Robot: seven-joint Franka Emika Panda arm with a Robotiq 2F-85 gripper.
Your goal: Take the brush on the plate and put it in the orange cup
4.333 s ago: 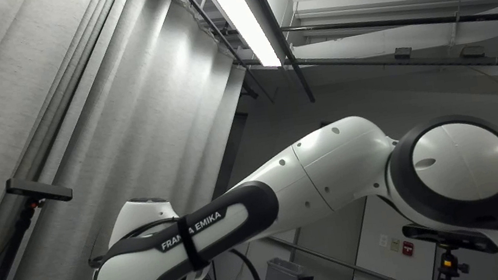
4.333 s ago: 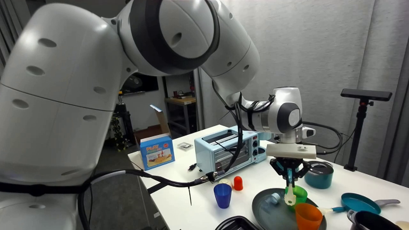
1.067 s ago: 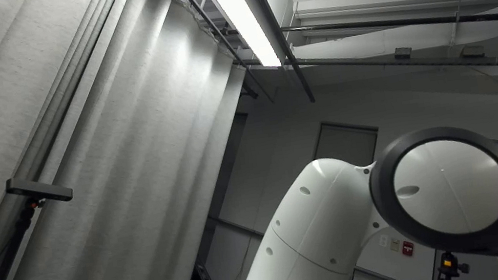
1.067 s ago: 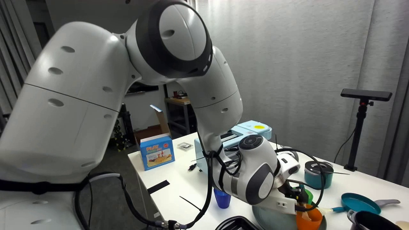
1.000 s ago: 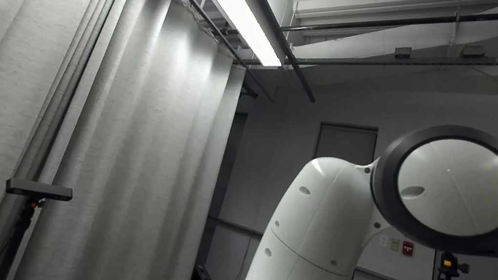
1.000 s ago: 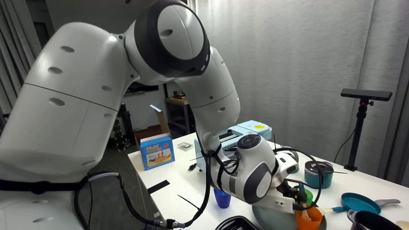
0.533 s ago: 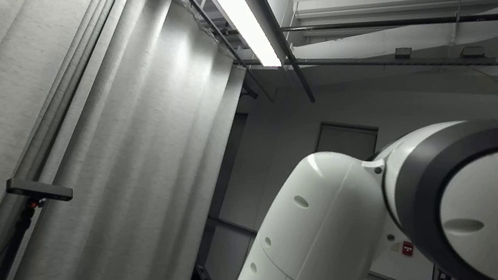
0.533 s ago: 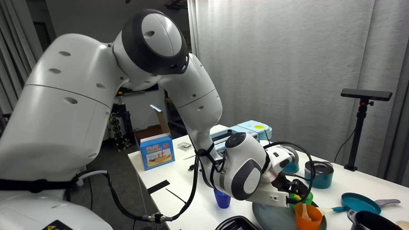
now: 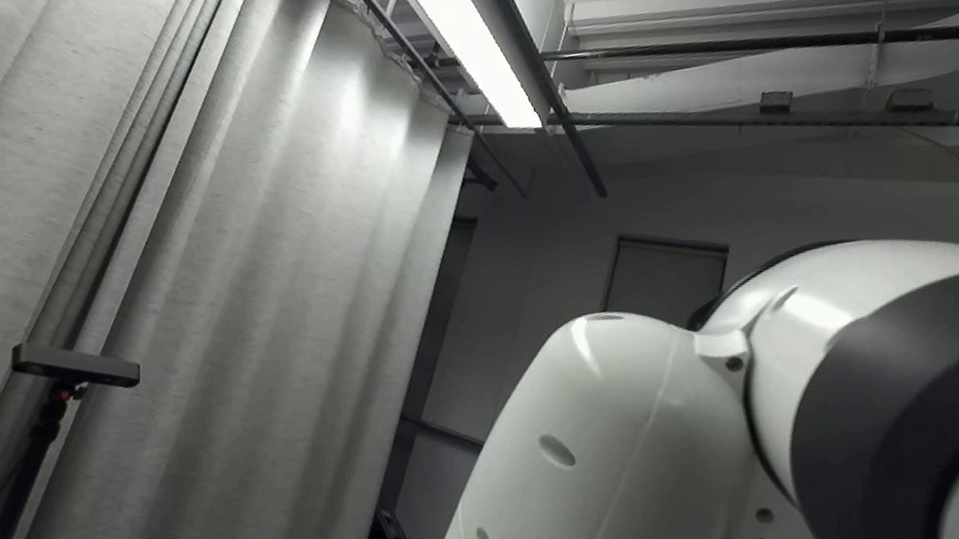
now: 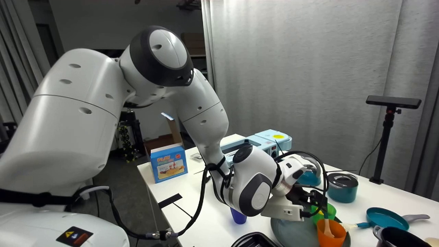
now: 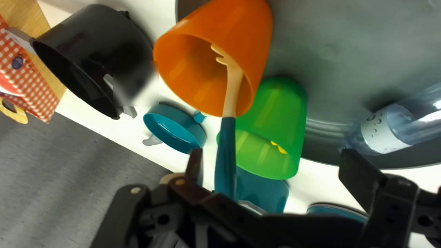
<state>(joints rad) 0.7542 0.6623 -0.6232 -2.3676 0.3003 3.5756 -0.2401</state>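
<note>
The brush (image 11: 225,151), with a teal handle and a cream head, leans in the orange cup (image 11: 213,27). Its head rests inside the rim and its handle sticks out toward my gripper (image 11: 277,167). Jaws wide apart, the gripper is open; the handle passes between the fingers (image 11: 361,182) in the picture, clear of both tips. The handle's end is hidden behind the dark gripper parts. That cup stands on the grey plate (image 11: 327,44), beside a green cup (image 11: 275,103). In an exterior view the brush (image 10: 327,228) shows in the cup, with the plate (image 10: 291,233) beneath.
A clear bottle (image 11: 386,134) lies on the plate. Nearby are a black pot (image 11: 100,51), a teal pan (image 11: 172,127) and a lidded teal pot (image 10: 343,190). A blue cup (image 10: 238,216), a black tray (image 10: 253,240) and a light-blue toaster stand nearer the arm.
First the brush hung head down from the upright gripper; now it leans in the orange cup, let go. The hand has tilted over and, over the last second, drawn back from the cup.
</note>
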